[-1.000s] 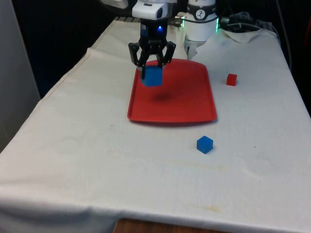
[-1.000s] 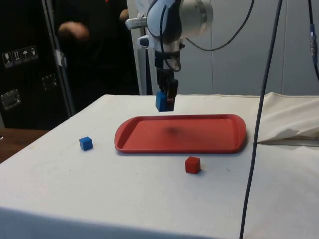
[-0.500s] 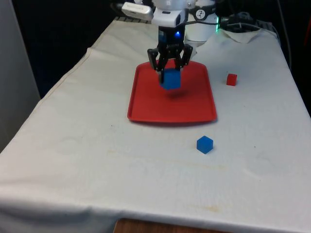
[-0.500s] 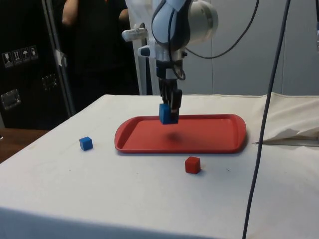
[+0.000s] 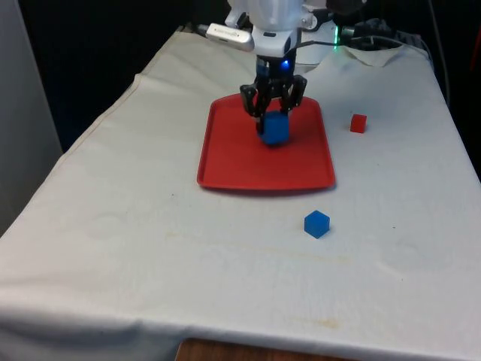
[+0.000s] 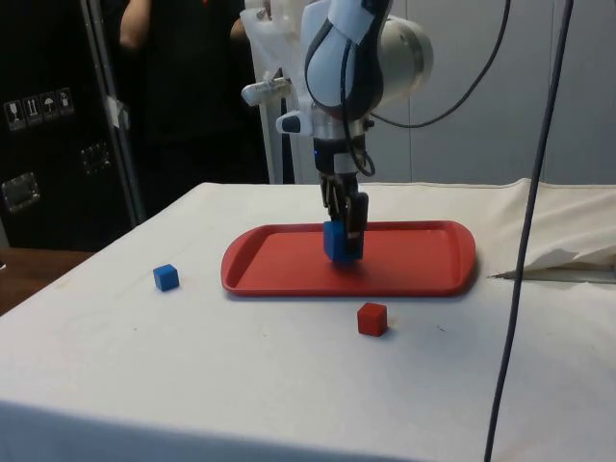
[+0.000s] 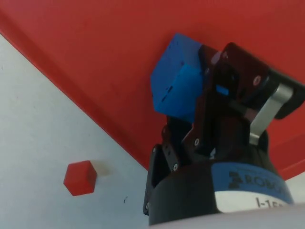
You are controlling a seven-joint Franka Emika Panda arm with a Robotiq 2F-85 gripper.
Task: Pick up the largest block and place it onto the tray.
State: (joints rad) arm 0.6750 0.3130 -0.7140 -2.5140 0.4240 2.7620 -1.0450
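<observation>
Largest block (image 5: 275, 128), blue, sits clamped in my tool (image 5: 273, 113) low over the middle of the red tray (image 5: 225, 169), at or just above its floor, so I judge only release and retreat remain.

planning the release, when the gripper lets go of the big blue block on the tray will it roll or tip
Probably neither. The big blue block is flat-faced, so it should settle, not roll. It looks rigid in the gripper. In the wrist view it sits slightly skewed, so it may shift a little on the smooth red tray.
</observation>
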